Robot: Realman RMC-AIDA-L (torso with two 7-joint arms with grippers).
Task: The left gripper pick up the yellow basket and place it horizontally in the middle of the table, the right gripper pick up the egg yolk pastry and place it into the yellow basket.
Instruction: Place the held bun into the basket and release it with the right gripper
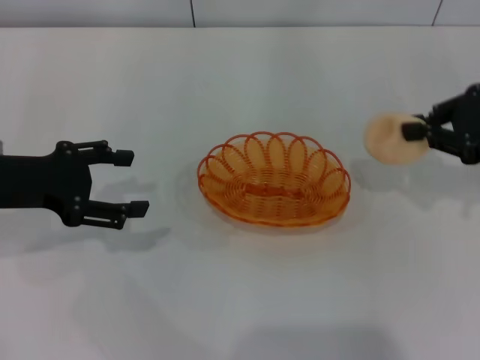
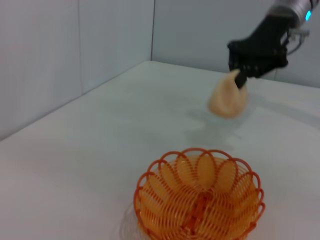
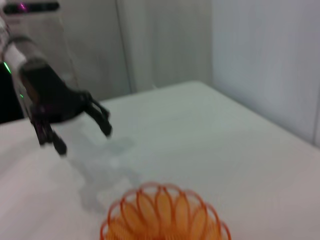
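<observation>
The yellow basket point(image 1: 274, 180) is an oval orange-yellow wire basket lying flat in the middle of the white table point(image 1: 240, 300); it is empty. It also shows in the left wrist view point(image 2: 200, 197) and the right wrist view point(image 3: 165, 215). My left gripper point(image 1: 127, 181) is open and empty, to the left of the basket and apart from it; it also shows in the right wrist view point(image 3: 82, 135). My right gripper point(image 1: 412, 133) is shut on the egg yolk pastry point(image 1: 394, 139), a pale cream disc held above the table, to the right of the basket. The pastry also shows in the left wrist view point(image 2: 227, 97).
The table's far edge meets a grey wall point(image 1: 240, 11). Shadows of both arms lie on the table beside the basket.
</observation>
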